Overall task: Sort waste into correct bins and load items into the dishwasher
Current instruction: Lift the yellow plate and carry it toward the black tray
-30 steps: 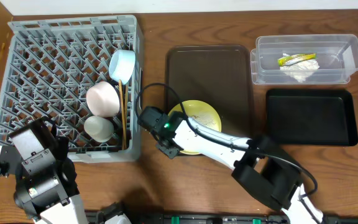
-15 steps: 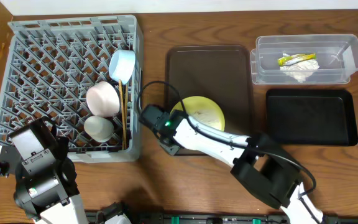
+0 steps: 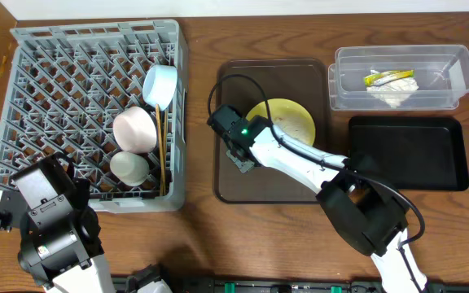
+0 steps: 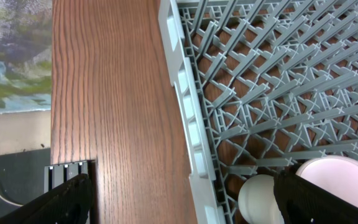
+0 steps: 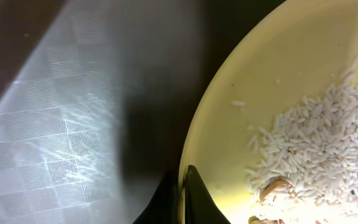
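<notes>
Presently, as counted from both my wrists:

- Right gripper [image 5: 183, 186]: fingers pinched together on the rim of the pale yellow round plate [image 3: 287, 118]. A second before, they stood partly apart.
- The plate lay around the middle of the dark brown rectangular serving tray [image 3: 243, 181]. A second earlier it sat at the tray's near edge.
- Pale rice-like food scraps [image 5: 316, 149]: loose on the plate, beside my closed fingers.
- Left gripper [image 4: 185, 186]: fingers spread wide, holding nothing, over the outer wall of the large square grey plastic dish rack [image 3: 55, 81]; unchanged.
- Rack contents, all in the same places as before: light blue bowl [image 3: 159, 84], pinkish-white bowl [image 3: 133, 129], small white cup [image 3: 129, 167], pair of thin wooden chopsticks [image 3: 160, 150] lying just beside the three.
- Clear plastic rectangular tub [image 3: 462, 73]: held the crumpled white paper napkin [image 3: 393, 95] and the small yellow-green wrapper [image 3: 387, 78], touching; unchanged.
- Flat black rectangular tray [image 3: 409, 155]: just in front of the tub, unmoved.
</notes>
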